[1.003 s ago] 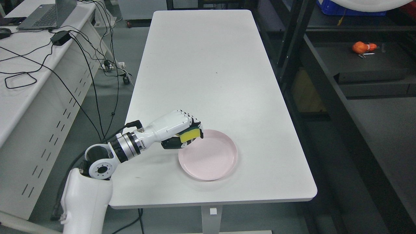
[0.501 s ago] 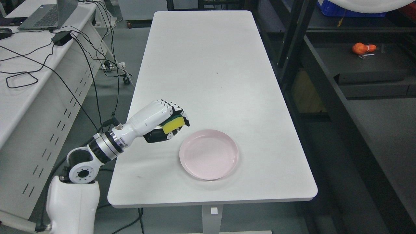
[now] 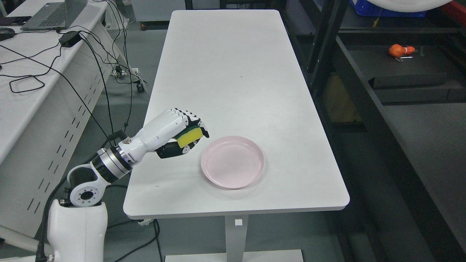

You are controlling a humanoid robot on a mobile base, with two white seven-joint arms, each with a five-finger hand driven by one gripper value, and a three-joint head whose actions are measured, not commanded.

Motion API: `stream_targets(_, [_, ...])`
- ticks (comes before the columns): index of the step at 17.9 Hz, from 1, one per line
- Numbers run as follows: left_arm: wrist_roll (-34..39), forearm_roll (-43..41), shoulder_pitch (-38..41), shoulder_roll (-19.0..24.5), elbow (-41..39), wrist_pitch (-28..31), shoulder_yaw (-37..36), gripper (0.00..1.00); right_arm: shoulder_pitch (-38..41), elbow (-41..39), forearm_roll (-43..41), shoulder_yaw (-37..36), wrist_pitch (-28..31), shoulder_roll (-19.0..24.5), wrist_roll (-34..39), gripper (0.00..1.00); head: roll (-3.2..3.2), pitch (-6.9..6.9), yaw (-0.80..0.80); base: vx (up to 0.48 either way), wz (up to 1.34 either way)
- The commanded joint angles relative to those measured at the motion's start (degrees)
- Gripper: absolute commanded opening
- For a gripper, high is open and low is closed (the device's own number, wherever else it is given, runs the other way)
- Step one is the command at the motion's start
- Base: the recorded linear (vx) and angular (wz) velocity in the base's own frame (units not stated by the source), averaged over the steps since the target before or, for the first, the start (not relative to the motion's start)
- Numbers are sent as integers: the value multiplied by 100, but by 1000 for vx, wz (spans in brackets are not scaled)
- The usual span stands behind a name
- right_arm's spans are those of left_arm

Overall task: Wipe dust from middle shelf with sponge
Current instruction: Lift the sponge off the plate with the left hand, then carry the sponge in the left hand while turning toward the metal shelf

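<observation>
white bench (image 3: 233, 72) fills the room's middle, dark shelf (image 3: 407, 78) off right. left hand (image 3: 182, 133) grips the sponge (image 3: 189, 135) above the bench beside a pink plate (image 3: 233, 166). swinging toward the shelf could clip its upright post.

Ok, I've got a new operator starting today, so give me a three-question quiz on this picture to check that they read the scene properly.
1. True or false: the left hand holds the sponge.
2. The pink plate is: A) stacked with food, B) empty, C) upside down.
3. Fill in: the orange object lies on a dark ____ at the picture's right.

Key: 1 true; 2 B; 3 shelf.
</observation>
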Motion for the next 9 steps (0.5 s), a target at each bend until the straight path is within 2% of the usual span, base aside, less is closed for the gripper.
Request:
stream_targets(1, [-92,5,-48,0,-205,5,154,1,1,-100,0,0,418,-100,-4,100,0,0,0,-120,-108])
stream_targets(9, [-93,-21,-39,0,-170,5,101,1,1,-100,0,0,418,-100,-4,100,0,0,0,-129,-207])
